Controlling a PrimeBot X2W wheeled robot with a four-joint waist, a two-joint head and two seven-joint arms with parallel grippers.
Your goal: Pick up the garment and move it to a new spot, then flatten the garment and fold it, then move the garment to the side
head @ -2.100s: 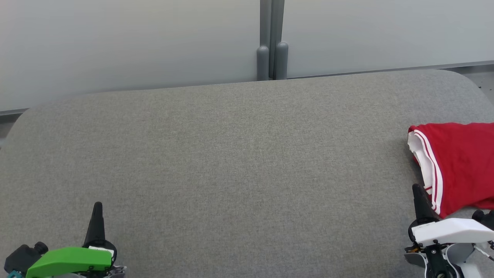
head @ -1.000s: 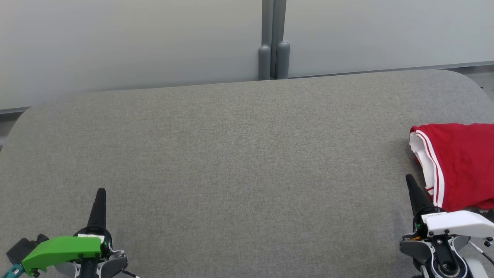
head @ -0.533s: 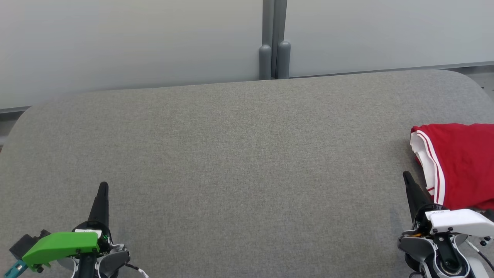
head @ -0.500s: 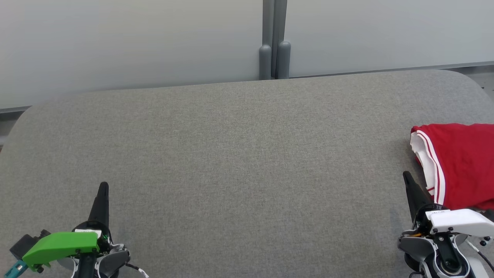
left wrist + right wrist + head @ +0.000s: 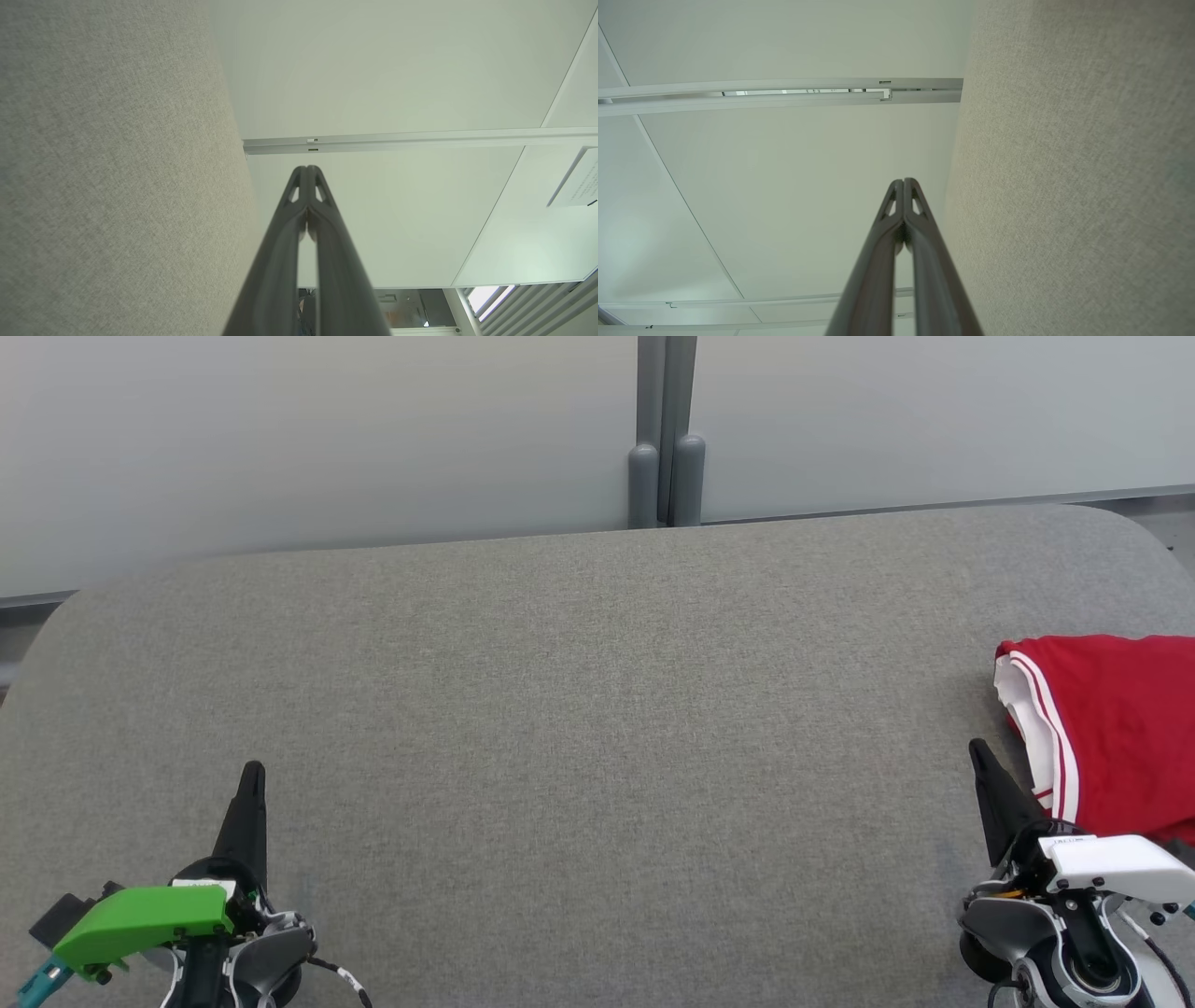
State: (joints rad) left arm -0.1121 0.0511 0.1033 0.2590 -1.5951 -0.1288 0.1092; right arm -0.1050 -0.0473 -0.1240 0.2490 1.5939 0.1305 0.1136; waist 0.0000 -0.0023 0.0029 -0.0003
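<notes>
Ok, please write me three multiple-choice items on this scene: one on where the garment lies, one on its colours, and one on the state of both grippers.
1. Where does the garment lie on the grey padded surface?
A. at the right side of the head view
B. in the middle
C. at the far left corner

2. Which colours does the garment show?
A. blue and yellow
B. red with white trim
C. all black

3. How do the left gripper and the right gripper stand?
A. both wide open
B. both shut, holding nothing
C. the right one shut on the garment

Answers:
1 A, the cloth is cut off by the right border of the head view.
2 B, the body is red and the hem band is white.
3 B, in each wrist view the fingertips meet with nothing between them.
</notes>
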